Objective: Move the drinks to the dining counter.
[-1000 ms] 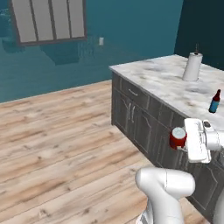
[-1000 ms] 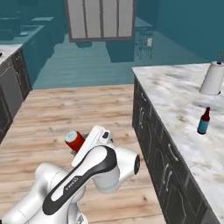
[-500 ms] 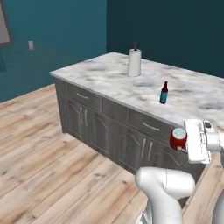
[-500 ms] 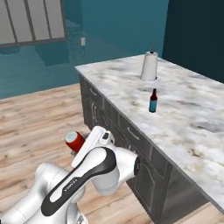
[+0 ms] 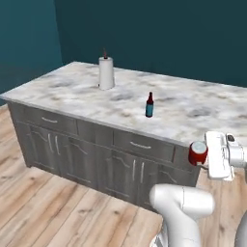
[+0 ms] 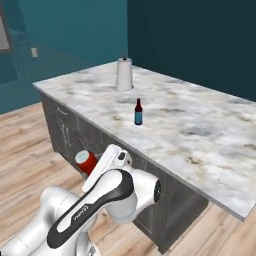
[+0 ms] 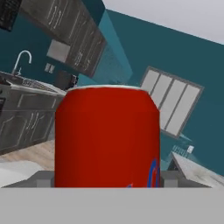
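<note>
A small red soda can (image 5: 197,153) with a silver top is held level with the counter's front edge, just off it. My gripper (image 5: 201,155) is shut on it from the right. From the other side the soda can (image 6: 85,162) shows in front of the drawers, with the gripper (image 6: 93,166) around it. Up close the soda can (image 7: 107,138) fills the middle of the hand view. A slim dark bottle (image 5: 149,105) with a blue label stands upright on the dining counter (image 5: 202,108), a white veined marble slab. The bottle (image 6: 138,112) sits near the middle of the dining counter (image 6: 200,125).
A white paper-towel roll (image 5: 106,72) stands toward the back left of the slab, also seen as the roll (image 6: 124,74) behind the bottle. Dark grey drawers (image 5: 130,144) front the counter. Wood floor lies to the left, and teal walls stand behind.
The whole picture has swung as the base turned, so the counter now lies ahead at an angle. The can stays in my gripper, held the same way.
</note>
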